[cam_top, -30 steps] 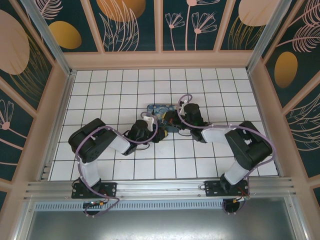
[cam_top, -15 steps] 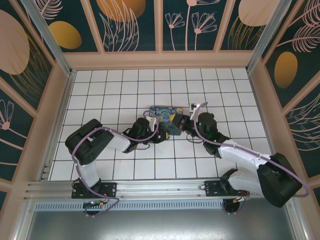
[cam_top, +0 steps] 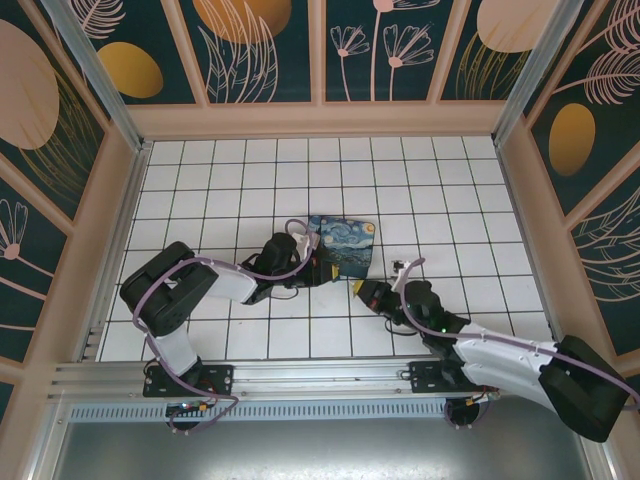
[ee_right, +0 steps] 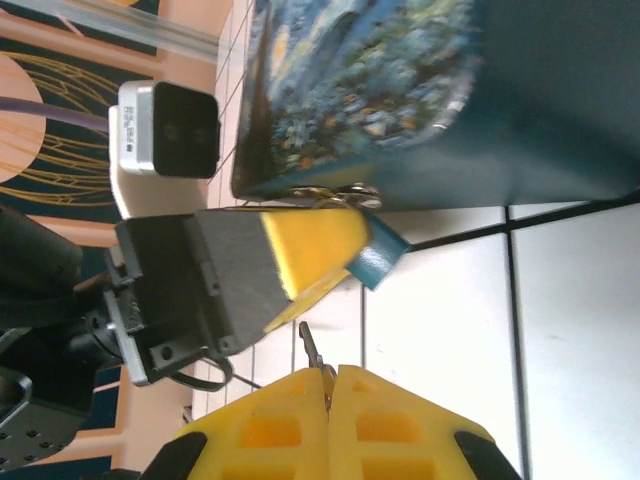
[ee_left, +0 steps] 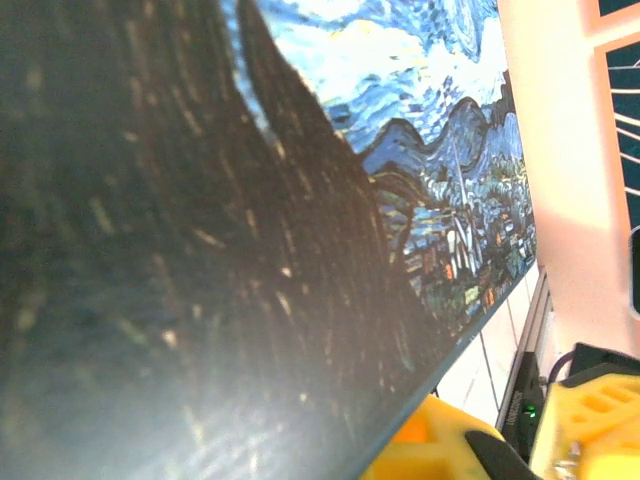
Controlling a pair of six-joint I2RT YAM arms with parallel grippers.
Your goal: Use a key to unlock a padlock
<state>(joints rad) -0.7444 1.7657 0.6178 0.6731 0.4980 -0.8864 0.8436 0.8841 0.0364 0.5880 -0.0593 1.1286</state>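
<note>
The box with the starry print sits on the white tiles. In the top view the left gripper is pressed up against the box's near left corner. The right gripper is held above the floor just short of the box's near edge, apart from it. From the right wrist, the left gripper has its yellow pads closed narrow on the padlock. The padlock's blue body sticks out past the pad tips, right under the box's bottom edge and just clear of the floor. Thin bits of metal show between the pad and the box; whether they are the shackle cannot be told. The right gripper has its yellow fingers pressed together on the key, a thin grey sliver that stands out from between them and points toward the box. The key's tip is near the padlock, not touching it. From the left wrist the box's print is close and blurred.
</note>
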